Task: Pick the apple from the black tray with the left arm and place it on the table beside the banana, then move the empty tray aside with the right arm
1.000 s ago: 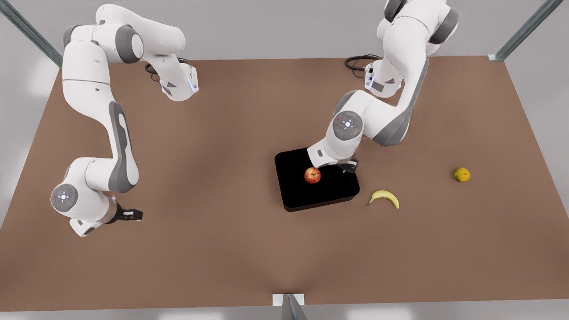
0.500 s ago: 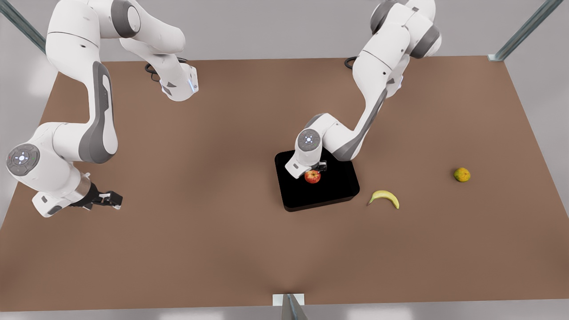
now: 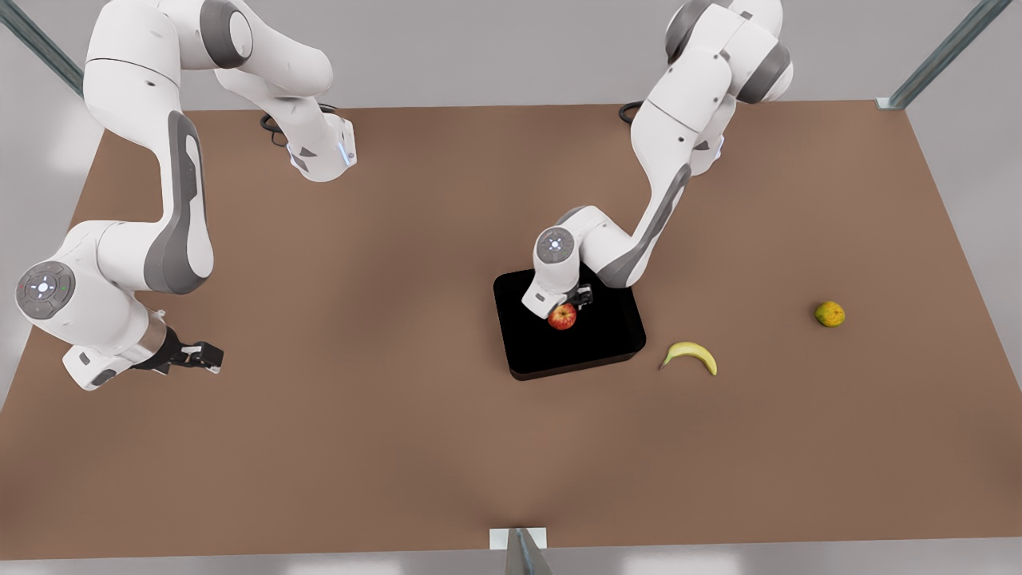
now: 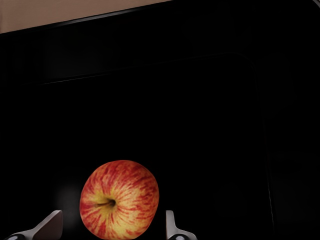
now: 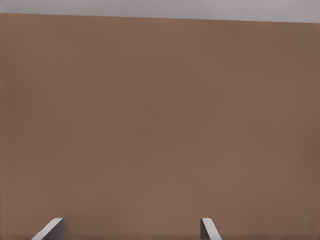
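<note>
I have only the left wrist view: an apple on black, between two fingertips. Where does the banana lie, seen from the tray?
Observer: The banana lies on the table, just off the black tray toward the front view's right, not touching it.
Operator: Is there any other fruit?
Observer: Yes, a yellow-green-orange round fruit lies farther to that side.
Operator: And the right hand?
Observer: The right hand waits, open, over the table at the front view's left.

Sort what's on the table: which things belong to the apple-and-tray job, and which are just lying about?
Part of the job:
- apple, in the black tray
- banana, on the table beside the tray
- left gripper, open, at the apple
- right gripper, open, waiting at the front view's left

Just lying about:
- yellow-green-orange fruit, past the banana
</note>
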Motion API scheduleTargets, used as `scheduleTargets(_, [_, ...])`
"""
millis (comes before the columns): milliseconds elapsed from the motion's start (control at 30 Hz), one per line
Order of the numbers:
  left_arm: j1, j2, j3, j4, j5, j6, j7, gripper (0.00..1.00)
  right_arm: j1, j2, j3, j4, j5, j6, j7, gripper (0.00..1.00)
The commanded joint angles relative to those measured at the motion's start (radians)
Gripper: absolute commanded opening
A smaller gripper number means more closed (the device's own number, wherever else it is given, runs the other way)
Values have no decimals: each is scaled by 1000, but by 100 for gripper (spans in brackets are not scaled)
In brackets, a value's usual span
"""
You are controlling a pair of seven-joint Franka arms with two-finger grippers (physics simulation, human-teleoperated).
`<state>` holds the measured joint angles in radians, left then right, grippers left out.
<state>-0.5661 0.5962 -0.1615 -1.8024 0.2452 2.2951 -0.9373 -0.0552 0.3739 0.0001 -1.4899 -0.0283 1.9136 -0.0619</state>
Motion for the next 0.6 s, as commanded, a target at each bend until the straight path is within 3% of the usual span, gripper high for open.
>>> scheduleTargets(0, [0,7,0,-5,14,56,-179,100,0,-1,0,0,1,-2,-1,100])
scheduleTargets(367, [0,62,11,-8,34,101,-184,100,0,-1,0,0,1,-2,-1,100])
scheduleTargets(400, [0,62,14,-8,34,101,-186,78,0,-1,0,0,1,-2,-1,100])
scheduleTargets(433, [0,62,14,-6,34,101,-184,68,0,-1,0,0,1,-2,-1,100])
scheduleTargets(567, [2,7,17,-5,46,-17,-131,73,-1,-1,0,0,1,-2,-1,100])
